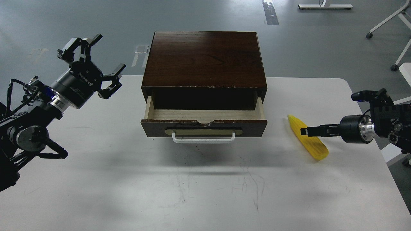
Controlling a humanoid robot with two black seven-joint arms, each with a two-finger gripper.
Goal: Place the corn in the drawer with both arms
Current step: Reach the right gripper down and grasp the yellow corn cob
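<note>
The yellow corn (316,150) lies on the white table, right of the drawer, with its pointed end toward the back. The drawer (204,127) is pulled partly out of the dark box casing (205,57); its pale wood inside (205,114) is empty. My right gripper (305,131) reaches in from the right, seen edge-on, with its tip over the middle of the corn; I cannot tell whether it touches it. My left gripper (109,53) is open and empty, raised left of the casing.
The table (205,186) ends close behind the right arm at its right edge. Chair legs with castors (394,67) and a stand base (324,6) are on the floor beyond the table.
</note>
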